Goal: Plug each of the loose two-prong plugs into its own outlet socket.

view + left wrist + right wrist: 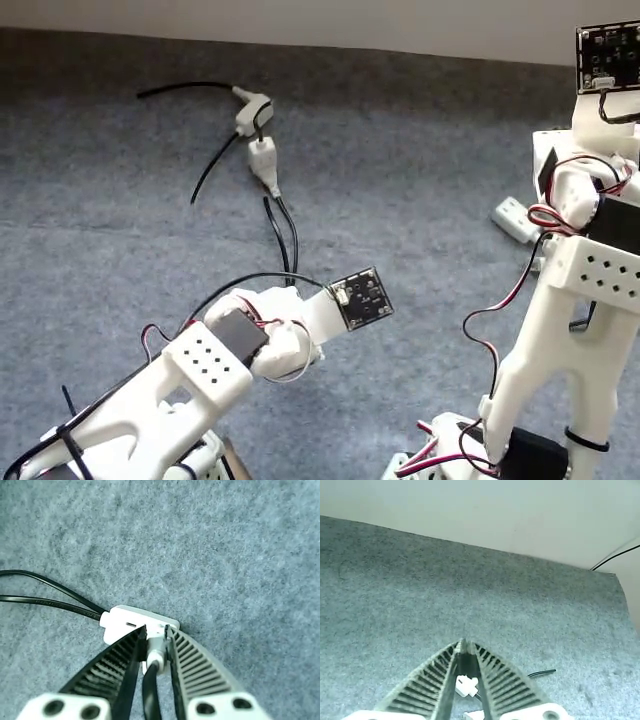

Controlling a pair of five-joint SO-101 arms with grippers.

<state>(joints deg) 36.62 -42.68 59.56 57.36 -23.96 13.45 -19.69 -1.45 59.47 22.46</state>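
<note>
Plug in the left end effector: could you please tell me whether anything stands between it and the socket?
Nothing visible does. The plug, held by the left end effector, already appears to touch the white socket; the socket's black cords run off to one side.

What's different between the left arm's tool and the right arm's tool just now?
The left tool is shut on a white plug, while the right tool is shut with its tips touching. The left tool sits low against a white socket block on the carpet; the right tool hangs higher, facing toward the wall. Both have ribbed fingers.
</note>
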